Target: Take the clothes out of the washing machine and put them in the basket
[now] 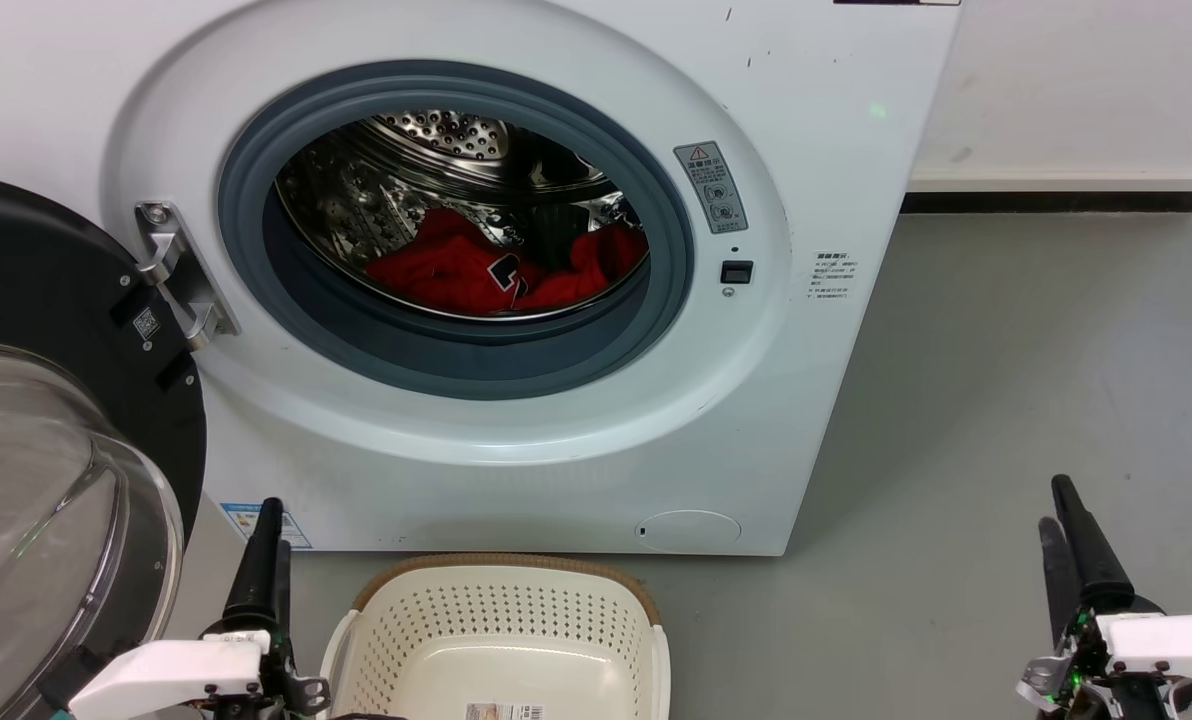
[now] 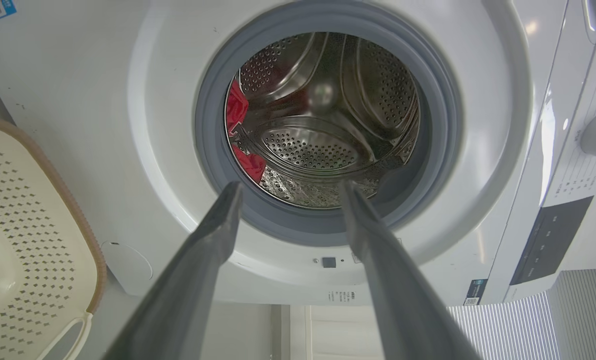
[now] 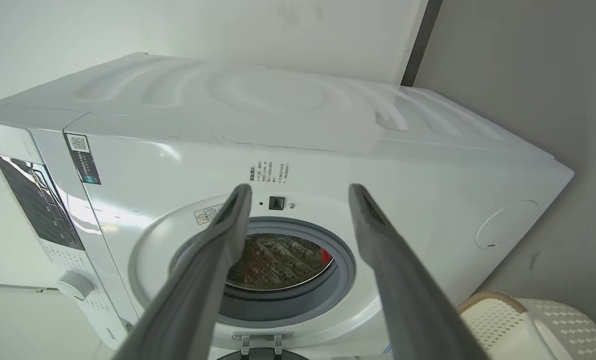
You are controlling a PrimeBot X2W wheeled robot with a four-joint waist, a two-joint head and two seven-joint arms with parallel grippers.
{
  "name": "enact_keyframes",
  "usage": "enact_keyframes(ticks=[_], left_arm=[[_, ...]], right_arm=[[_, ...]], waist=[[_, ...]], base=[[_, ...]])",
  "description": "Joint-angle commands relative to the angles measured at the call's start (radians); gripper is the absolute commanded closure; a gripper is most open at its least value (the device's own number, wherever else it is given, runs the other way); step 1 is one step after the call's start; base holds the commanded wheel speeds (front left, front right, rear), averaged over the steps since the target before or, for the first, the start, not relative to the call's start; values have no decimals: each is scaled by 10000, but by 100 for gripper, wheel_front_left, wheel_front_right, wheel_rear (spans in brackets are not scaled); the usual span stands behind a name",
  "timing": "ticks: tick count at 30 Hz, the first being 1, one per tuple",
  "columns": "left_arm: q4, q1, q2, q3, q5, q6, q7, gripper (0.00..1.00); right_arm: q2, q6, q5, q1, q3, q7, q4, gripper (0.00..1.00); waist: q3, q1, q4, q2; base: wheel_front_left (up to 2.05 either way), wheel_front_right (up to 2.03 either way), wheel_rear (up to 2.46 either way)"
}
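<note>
The white washing machine [image 1: 816, 120] stands with its door [image 1: 46, 420] swung open at the left. Red clothes [image 1: 456, 272] lie low in the steel drum, one showing a black number edged in white; they also show in the left wrist view as the red clothes [image 2: 236, 107] at the drum's left side. The cream basket [image 1: 501, 625] sits on the floor in front of the machine and holds no clothes. My left gripper [image 1: 266, 520] is low at the left, beside the basket, open and holding nothing [image 2: 289, 187]. My right gripper [image 1: 1061, 505] is low at the right, open and holding nothing [image 3: 300, 189].
Grey floor [image 1: 1006, 400] stretches to the right of the machine up to a white wall with a dark skirting [image 1: 1056, 200]. The open glass door juts out close to my left arm. The basket rim [image 3: 488, 300] shows at the right wrist view's lower right.
</note>
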Motion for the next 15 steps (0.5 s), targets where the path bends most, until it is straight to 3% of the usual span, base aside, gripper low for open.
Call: enact_keyframes(ticks=[1,7,15], left_arm=[[-257,-74,22,156,400,-10,-135,0],[-523,-75,23,501,1686,3,-384,0],[-1324,-32,26,575,3212,539,-694,0]], right_arm=[[-15,0,-610,-126,-176,-156,-132,0],[-15,0,-2401,-186,-315,-404,-406,0],[-17,0,-5394,-174,-269,-721,-1443,0]], waist=[[1,0,-4,0],[12,0,-18,0],[54,0,-29,0]], base=[[0,0,0],[0,0,0],[0,0,0]])
